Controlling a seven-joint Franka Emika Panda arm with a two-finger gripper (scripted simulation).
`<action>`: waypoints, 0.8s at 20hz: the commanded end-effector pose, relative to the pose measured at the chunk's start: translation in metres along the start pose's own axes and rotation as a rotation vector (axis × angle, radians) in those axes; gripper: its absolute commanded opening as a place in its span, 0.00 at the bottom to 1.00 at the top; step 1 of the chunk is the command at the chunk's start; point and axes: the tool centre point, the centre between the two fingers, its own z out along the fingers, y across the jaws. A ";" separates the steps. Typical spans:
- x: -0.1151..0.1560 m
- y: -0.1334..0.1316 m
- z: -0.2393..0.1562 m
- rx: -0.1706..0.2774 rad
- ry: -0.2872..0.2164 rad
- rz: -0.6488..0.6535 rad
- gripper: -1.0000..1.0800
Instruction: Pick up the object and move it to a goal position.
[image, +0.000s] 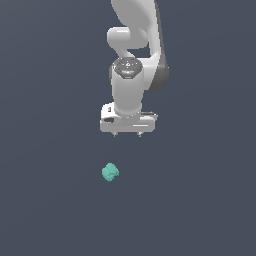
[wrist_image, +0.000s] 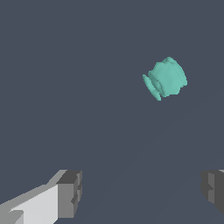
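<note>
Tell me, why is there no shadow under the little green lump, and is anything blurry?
In the exterior view, the teal lump and the open end effector cast no visible shadow on the flat dark grey ground; lighting is even, with no glare. In the wrist view, the lump looks a little soft-edged, the fingertips sharper, with only a faint diagonal line across the ground.

The gripper (image: 128, 135) hangs apart from the teal-green object (image: 110, 172), its jaws spread.

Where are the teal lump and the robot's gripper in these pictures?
teal lump (image: 110, 172), exterior view, middle of its bumpy body.
teal lump (wrist_image: 166, 78), wrist view, middle of its ridged face.
gripper (image: 127, 134), exterior view, midway between the two fingertips, jaws apart.
</note>
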 end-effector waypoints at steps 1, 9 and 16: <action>0.000 0.000 0.000 0.000 0.000 0.000 0.96; 0.004 0.002 -0.015 -0.025 0.013 0.003 0.96; 0.007 0.004 -0.012 -0.025 0.013 -0.013 0.96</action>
